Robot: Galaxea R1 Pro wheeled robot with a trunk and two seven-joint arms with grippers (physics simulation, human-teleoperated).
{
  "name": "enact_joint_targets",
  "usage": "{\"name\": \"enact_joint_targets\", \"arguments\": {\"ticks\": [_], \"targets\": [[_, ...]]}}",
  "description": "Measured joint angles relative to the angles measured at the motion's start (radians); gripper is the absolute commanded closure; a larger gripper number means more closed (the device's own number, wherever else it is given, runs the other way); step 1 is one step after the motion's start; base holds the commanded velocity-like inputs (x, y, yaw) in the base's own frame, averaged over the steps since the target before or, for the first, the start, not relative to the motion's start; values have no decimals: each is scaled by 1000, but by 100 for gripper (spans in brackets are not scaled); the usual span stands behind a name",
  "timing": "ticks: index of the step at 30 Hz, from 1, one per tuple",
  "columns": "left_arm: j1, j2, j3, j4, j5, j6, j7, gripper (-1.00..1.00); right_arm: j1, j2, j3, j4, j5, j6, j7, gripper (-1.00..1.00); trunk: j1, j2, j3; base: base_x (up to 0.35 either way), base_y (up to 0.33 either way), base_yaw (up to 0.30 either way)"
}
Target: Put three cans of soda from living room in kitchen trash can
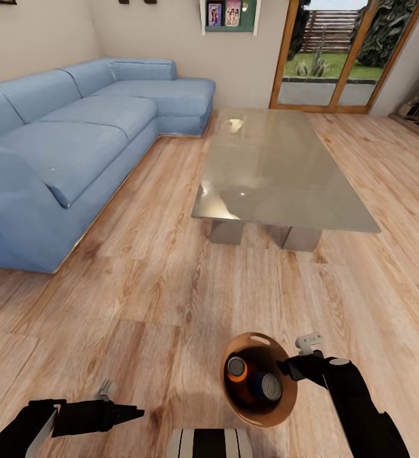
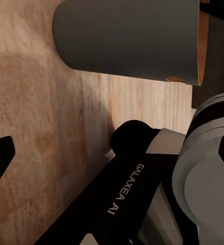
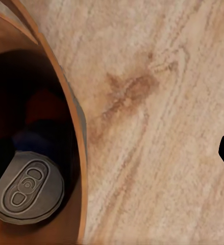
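Observation:
The tash can (image 1: 257, 335), copper-brown inside, stands on the wood floor in front of my trunk, its grey outside (image 2: 127, 35) showing in the left wrist view. My right gripper (image 1: 291, 367) is open around its rim (image 3: 75, 122). Inside lie an orange can of soda (image 1: 238, 369) and a dark blue one (image 1: 267, 386), whose silvery top (image 3: 26, 186) faces the right wrist camera. A dim reddish shape (image 3: 40, 107) deeper in the bin may be the third can. My left gripper (image 1: 128, 413) is open and holds nothing, low at the left.
This is the living room. The low glass table (image 1: 279, 172) stands ahead, the long blue corner sofa (image 1: 63, 140) along the left, and wood-framed glass doors (image 1: 336, 57) at the back. Light plank floor (image 1: 158, 292) lies between me and the table.

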Motion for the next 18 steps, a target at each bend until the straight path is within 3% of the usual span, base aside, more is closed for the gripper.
{"name": "enact_joint_targets", "arguments": {"ticks": [18], "targets": [[0, 0, 0, -1, 0, 0, 0, -100, 0, 0, 0, 0, 0, 0, 1, -100, 0, 0, 14, -48, 0, 0]]}}
